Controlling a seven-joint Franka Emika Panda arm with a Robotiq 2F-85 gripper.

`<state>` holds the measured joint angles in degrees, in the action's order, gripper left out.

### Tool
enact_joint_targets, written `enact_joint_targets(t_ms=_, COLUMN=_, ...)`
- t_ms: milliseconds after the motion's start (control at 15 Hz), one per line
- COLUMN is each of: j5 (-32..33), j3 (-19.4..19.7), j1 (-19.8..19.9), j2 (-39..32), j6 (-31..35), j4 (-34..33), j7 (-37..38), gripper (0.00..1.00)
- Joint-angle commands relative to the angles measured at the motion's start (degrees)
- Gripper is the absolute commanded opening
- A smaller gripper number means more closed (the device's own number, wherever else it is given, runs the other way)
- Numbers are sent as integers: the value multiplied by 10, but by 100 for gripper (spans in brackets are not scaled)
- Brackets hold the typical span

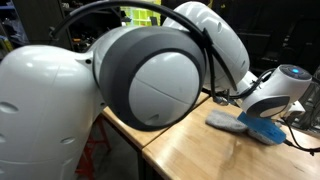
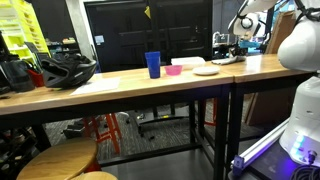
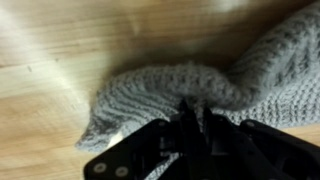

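Note:
In the wrist view my gripper (image 3: 195, 112) is shut on a fold of a grey knitted cloth (image 3: 170, 85). The cloth is bunched between the black fingers (image 3: 183, 125) and spreads left and right over a light wooden table (image 3: 50, 60). In an exterior view the same grey cloth (image 1: 222, 120) lies on the wooden tabletop (image 1: 190, 150) below my white wrist (image 1: 280, 90). A blue thing (image 1: 265, 129) sits over the cloth under the wrist. My fingertips are hidden in both exterior views.
My big white arm (image 1: 150, 75) fills most of an exterior view. Further along the long wooden table (image 2: 120, 92) stand a blue cup (image 2: 152, 64), a pink bowl (image 2: 175, 70), a white plate (image 2: 206, 71) and a black helmet (image 2: 65, 70). Stools (image 2: 60, 160) stand in front.

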<state>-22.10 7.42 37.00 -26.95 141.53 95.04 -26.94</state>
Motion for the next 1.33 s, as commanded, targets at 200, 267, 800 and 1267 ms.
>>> enact_joint_targets(t_ms=200, j5=2, j3=4, j1=36, j2=22, j6=14, j4=92, j7=-45, gripper=2)
enact_joint_targets(t_ms=267, j5=3, j3=6, j1=39, j2=26, j6=13, j4=99, j7=-44, gripper=2)
enact_joint_targets(t_ms=800, j5=10, j3=32, j1=48, j2=64, j6=14, j4=154, j7=-29, gripper=2)
enact_joint_targets(t_ms=1267, j5=11, j3=62, j1=47, j2=93, j6=15, j4=200, j7=-23, gripper=2)
